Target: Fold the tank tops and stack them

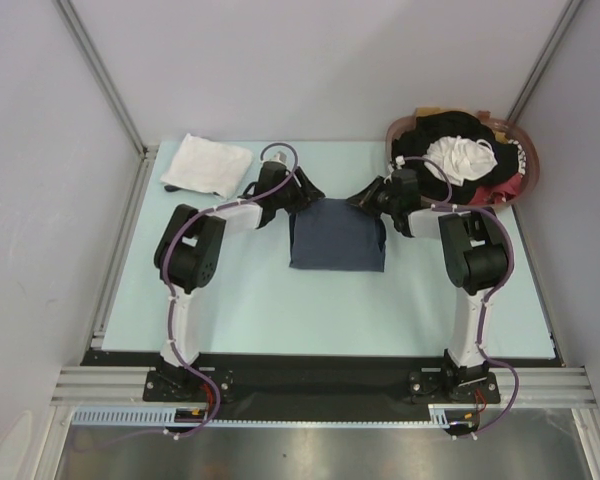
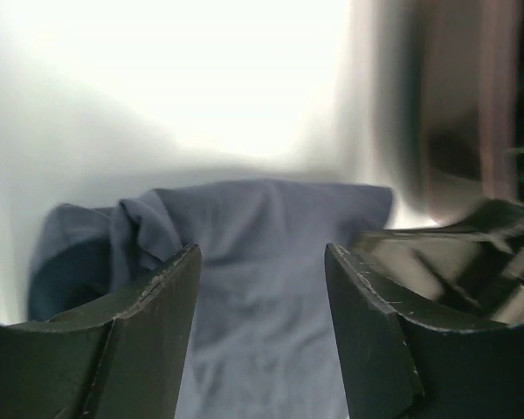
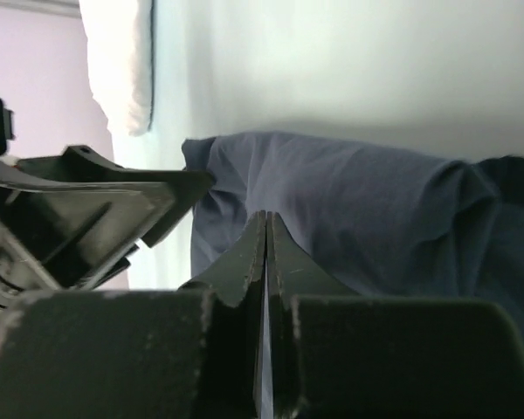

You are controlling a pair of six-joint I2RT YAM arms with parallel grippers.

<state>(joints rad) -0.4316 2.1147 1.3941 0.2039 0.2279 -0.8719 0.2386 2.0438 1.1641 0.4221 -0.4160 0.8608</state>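
The grey-blue tank top lies folded mid-bench, towards the far edge. The white tank top sits folded at the far left corner. The left fingers stand open astride the grey-blue tank top's edge. The right fingers are closed, with no cloth visible between them. If only one side catches, lifting could drag the fold apart.

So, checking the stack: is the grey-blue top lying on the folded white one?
No, the grey-blue top lies alone, apart from the folded white top.
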